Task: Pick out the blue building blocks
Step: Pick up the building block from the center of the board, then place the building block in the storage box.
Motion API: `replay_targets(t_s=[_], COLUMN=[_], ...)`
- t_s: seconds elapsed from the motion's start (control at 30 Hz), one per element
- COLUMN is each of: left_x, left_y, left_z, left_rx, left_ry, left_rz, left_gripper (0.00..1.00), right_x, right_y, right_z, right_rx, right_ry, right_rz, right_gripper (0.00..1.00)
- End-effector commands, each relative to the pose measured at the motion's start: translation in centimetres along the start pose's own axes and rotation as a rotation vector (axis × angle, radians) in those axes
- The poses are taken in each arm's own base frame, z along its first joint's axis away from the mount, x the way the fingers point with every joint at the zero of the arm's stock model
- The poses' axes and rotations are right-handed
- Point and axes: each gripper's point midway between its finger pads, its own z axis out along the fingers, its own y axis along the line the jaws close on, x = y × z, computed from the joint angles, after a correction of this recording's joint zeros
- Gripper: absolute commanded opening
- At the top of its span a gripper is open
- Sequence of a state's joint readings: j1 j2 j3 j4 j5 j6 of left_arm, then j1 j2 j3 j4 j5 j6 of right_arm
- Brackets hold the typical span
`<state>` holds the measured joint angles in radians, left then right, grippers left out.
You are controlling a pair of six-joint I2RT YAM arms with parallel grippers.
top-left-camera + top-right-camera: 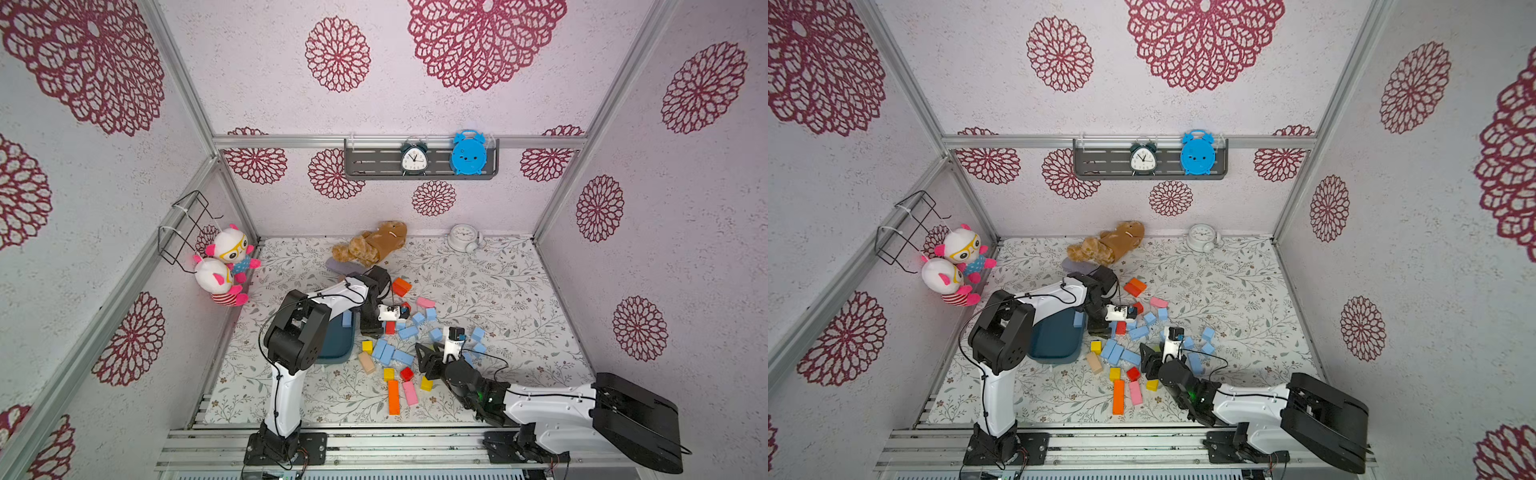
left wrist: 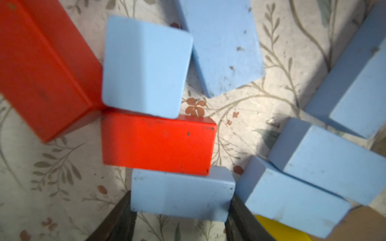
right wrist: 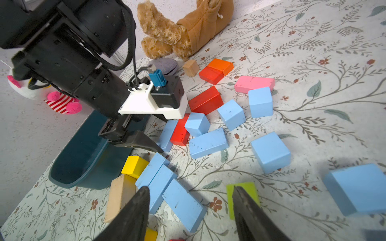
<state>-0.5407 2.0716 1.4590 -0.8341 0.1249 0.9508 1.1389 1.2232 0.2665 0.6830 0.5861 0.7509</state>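
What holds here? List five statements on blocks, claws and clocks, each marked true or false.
The left claw grips a blue block. True.
The right claw holds a yellow block. False: it is open and empty.
A pink block lies beside the long orange block. True.
The shelf holds three clocks. False: the shelf holds two, a dark clock and a blue clock.
All blue blocks are in the tray. False: most lie on the table, outside the tray.

A brown plush toy (image 1: pixel 370 245) lay at the back of the floral worktop (image 1: pixel 519 299), near a white clock (image 1: pixel 463 237). On the wall shelf (image 1: pixel 370 164) stood a black alarm clock (image 1: pixel 414 158) and a blue alarm clock (image 1: pixel 468 154). Two white-and-pink plush toys (image 1: pixel 228 249) were beside a wire basket (image 1: pixel 187 226).
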Motion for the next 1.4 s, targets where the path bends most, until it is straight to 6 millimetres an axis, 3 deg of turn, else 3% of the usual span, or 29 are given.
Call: replay_targets(t_s=[0.0,0.3,0.53,0.7,0.83,0.87,1.0,1.13,1.27,1.37], left_x=[-0.6,-0.8,-0.2,-1.1,-1.5,-1.4,1.3,6.3,10.2,12.2], left_y=[0.1,-0.2,-0.6,-0.3,-0.3,-0.4,-0.5,-0.2,0.2,0.6], left_z=[0.3,2.1,2.1,-0.2,-4.3,-6.3,-10.5,-12.8,-12.3,-10.3], left_rx=[-0.015,0.005,0.034,0.017,-0.004,-0.03,-0.095,-0.158,-0.185,-0.181], left_ry=[-0.013,0.003,0.034,-0.015,-0.093,-0.122,-0.174,-0.158,-0.121,-0.071], left_rz=[0.099,0.095,0.119,0.097,0.021,0.008,-0.061,-0.122,-0.162,-0.166], left_gripper=[0.78,0.8,0.53,0.47,0.45,0.45,0.45,0.45,0.45,0.45], right_x=[-1.4,-1.4,-1.5,-1.6,-1.9,-2.2,-3.0,-2.9,-2.2,-1.8], right_y=[1.0,1.1,1.0,1.3,2.1,2.4,4.5,6.4,7.9,8.7], right_z=[-0.3,-0.3,-0.4,-0.2,0.1,0.3,1.0,2.6,4.2,4.9], right_rx=[-0.033,-0.04,-0.038,-0.04,-0.037,-0.037,-0.078,-0.12,-0.155,-0.181], right_ry=[-0.04,-0.038,-0.042,-0.04,-0.025,-0.026,-0.026,-0.003,0.032,0.037], right_rz=[0.01,0.006,0.008,0.002,-0.043,-0.055,-0.097,-0.124,-0.139,-0.137], right_gripper=[0.66,0.66,0.66,0.66,0.66,0.67,0.67,0.67,0.66,0.66])
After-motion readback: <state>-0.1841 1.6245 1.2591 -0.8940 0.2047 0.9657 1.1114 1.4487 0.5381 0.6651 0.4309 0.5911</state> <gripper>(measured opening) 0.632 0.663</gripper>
